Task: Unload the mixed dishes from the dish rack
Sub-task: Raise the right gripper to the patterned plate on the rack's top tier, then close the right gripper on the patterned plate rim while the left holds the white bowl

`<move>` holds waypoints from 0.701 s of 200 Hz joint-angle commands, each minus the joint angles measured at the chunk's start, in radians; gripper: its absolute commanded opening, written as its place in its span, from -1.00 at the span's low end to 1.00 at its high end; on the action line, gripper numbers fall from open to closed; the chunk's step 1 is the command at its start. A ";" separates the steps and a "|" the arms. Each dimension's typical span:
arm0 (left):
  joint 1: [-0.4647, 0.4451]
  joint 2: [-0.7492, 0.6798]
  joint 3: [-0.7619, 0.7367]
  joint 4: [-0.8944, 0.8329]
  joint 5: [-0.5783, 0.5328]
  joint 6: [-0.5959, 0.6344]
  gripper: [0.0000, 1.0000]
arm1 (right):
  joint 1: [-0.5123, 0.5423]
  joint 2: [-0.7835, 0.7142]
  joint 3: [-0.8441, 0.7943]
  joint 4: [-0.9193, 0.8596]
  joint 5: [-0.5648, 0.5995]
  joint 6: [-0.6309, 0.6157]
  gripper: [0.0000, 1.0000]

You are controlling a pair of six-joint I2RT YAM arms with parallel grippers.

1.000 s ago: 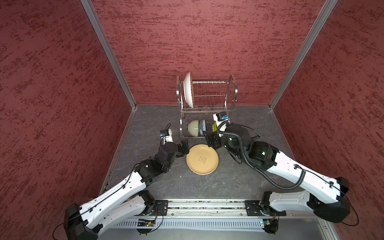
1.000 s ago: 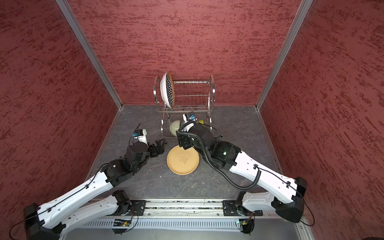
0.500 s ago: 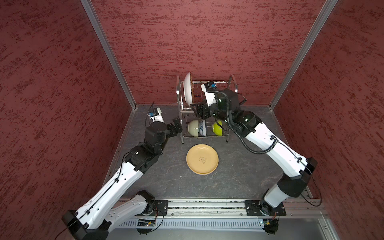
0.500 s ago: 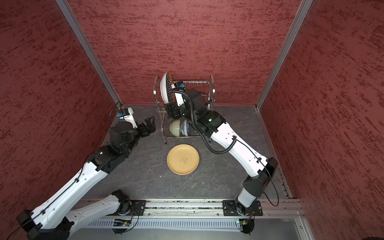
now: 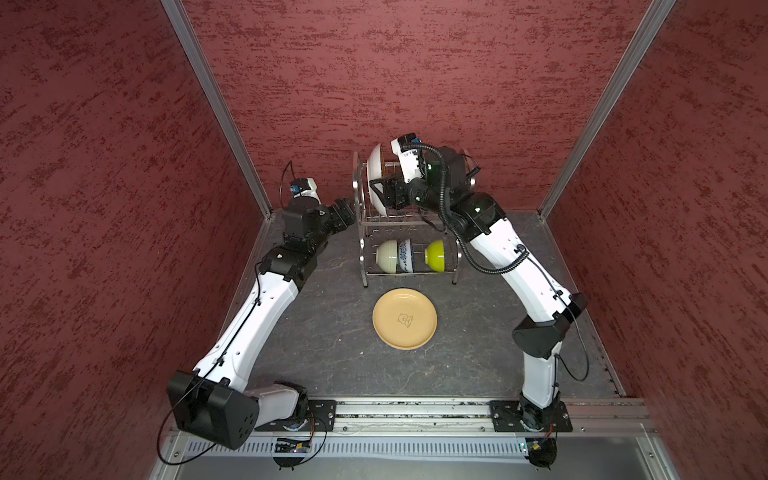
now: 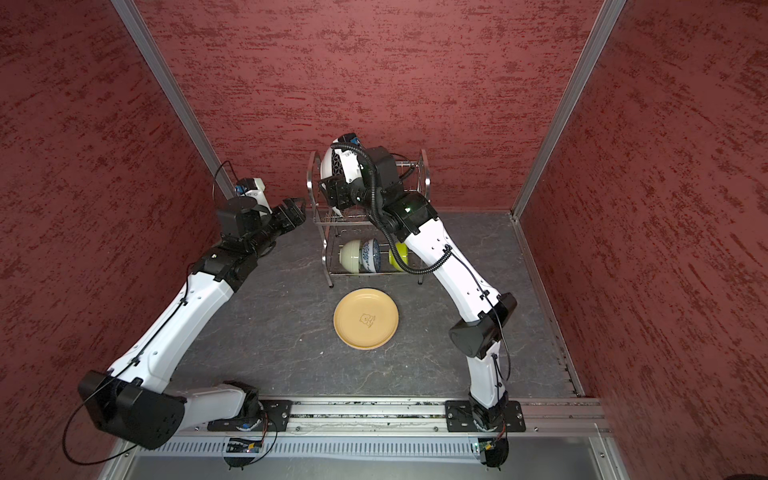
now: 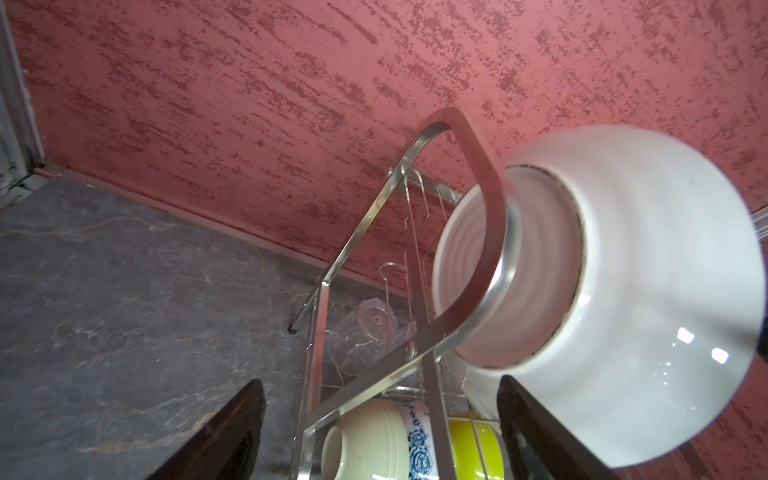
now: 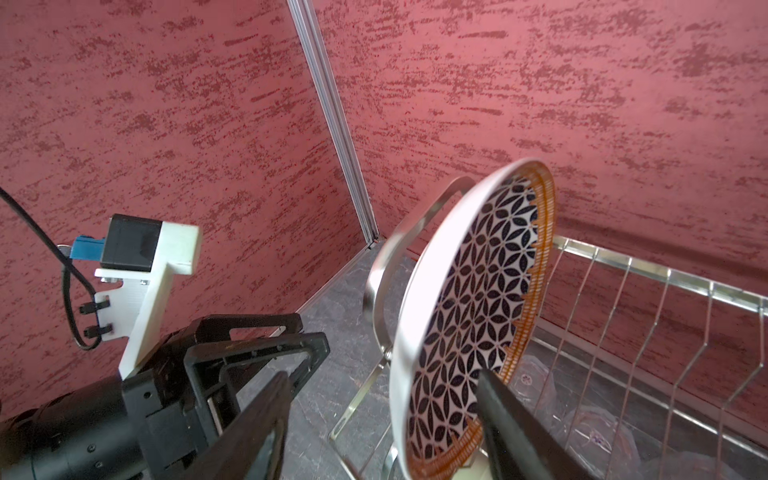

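Robot lab test cell: red textured panels (image 5: 374, 62), aluminium corner posts (image 5: 217, 108), arm-mounting rail (image 5: 415, 415).

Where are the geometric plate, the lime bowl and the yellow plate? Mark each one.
geometric plate (image 8: 469, 328): right wrist view, middle of its patterned face.
lime bowl (image 5: 435, 255): in a top view, its rounded side.
yellow plate (image 5: 404, 332): in a top view, flat centre below the print.

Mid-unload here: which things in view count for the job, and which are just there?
Job: dish rack, patterned plate, cream bowl, blue-floral bowl, lime bowl, glass tumblers, yellow plate (already unloaded).
Just there: red walls, base rail.
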 commanded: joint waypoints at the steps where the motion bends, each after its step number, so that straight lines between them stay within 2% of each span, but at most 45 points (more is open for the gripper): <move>1: 0.021 0.036 0.044 0.072 0.131 0.006 0.75 | -0.038 0.035 0.061 -0.012 -0.061 0.029 0.40; 34: 0.034 0.108 0.086 0.088 0.170 0.023 0.83 | -0.079 0.061 0.065 0.029 -0.116 0.044 0.40; 69: 0.039 0.180 0.122 0.117 0.237 0.023 0.74 | -0.101 0.088 0.064 0.068 -0.200 0.053 0.39; 108: 0.039 0.215 0.145 0.124 0.247 0.034 0.45 | -0.103 0.112 0.065 0.100 -0.250 0.044 0.39; 140: 0.036 0.215 0.154 0.129 0.244 0.040 0.07 | -0.103 0.131 0.074 0.128 -0.258 0.044 0.39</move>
